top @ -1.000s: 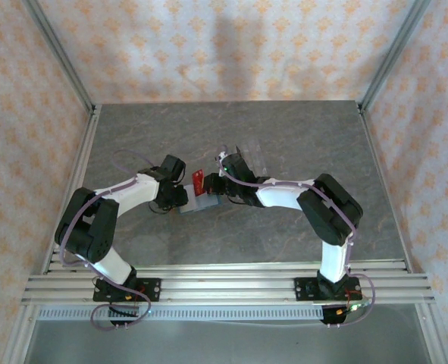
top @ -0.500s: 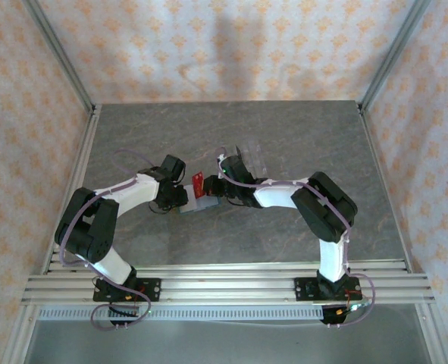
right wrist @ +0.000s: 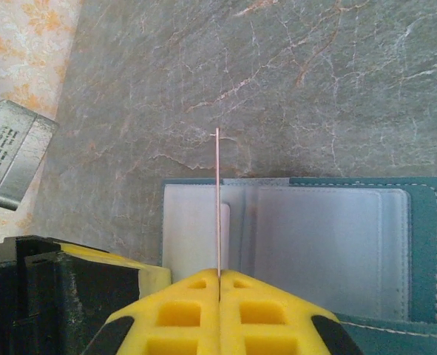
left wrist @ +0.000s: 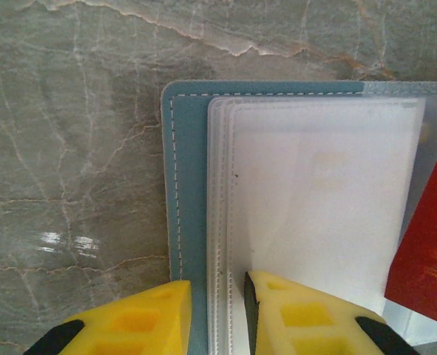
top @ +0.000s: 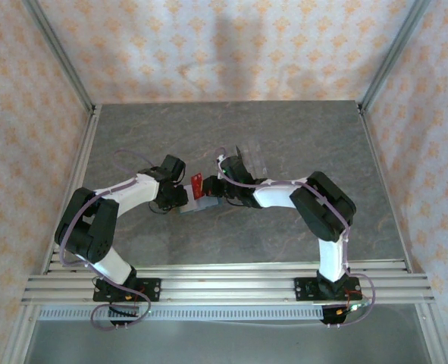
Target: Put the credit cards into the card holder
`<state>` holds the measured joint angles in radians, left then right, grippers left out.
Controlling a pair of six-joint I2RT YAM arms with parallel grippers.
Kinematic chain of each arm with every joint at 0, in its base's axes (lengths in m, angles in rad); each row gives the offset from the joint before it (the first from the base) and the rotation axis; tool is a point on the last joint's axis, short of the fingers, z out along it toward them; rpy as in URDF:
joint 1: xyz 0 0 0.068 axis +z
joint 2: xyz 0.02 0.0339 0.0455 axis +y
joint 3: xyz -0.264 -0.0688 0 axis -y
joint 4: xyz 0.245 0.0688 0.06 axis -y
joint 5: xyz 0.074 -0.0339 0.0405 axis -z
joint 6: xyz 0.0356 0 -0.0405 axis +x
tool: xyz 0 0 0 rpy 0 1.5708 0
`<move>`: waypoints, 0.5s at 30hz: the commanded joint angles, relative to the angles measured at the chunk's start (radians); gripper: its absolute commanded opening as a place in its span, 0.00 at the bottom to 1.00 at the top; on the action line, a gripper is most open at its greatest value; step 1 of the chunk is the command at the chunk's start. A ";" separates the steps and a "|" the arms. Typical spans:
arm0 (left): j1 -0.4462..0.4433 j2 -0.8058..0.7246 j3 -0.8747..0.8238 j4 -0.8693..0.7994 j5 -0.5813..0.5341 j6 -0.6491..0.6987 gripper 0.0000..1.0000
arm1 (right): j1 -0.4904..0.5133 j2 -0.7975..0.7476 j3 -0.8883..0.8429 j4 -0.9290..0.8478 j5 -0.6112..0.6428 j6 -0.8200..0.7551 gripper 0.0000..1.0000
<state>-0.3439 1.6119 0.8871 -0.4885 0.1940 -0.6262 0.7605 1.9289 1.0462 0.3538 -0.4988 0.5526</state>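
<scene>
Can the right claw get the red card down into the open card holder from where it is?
Probably yes. The right claw holds the red card edge-on above the card holder; the left claw pins its clear sleeves open, nothing between.

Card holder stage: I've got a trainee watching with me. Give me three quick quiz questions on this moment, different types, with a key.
1. True or false: the card holder lies open on the table.
2. The right gripper is pinching: A) a card on edge B) the holder's cover C) nothing.
3. Fill in: the left gripper straddles the holder's clear ____.

Key: 1 true; 2 A, the red card; 3 sleeves.
</scene>
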 commanded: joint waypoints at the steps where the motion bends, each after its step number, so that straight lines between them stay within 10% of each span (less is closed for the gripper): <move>1: 0.010 0.000 -0.030 -0.025 -0.030 0.014 0.26 | 0.003 0.018 0.015 0.043 -0.016 0.014 0.00; 15: 0.011 -0.002 -0.030 -0.027 -0.029 0.011 0.26 | -0.001 0.024 -0.011 0.133 -0.072 0.096 0.00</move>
<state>-0.3439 1.6100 0.8822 -0.4824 0.1947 -0.6266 0.7605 1.9369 1.0462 0.4179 -0.5457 0.6151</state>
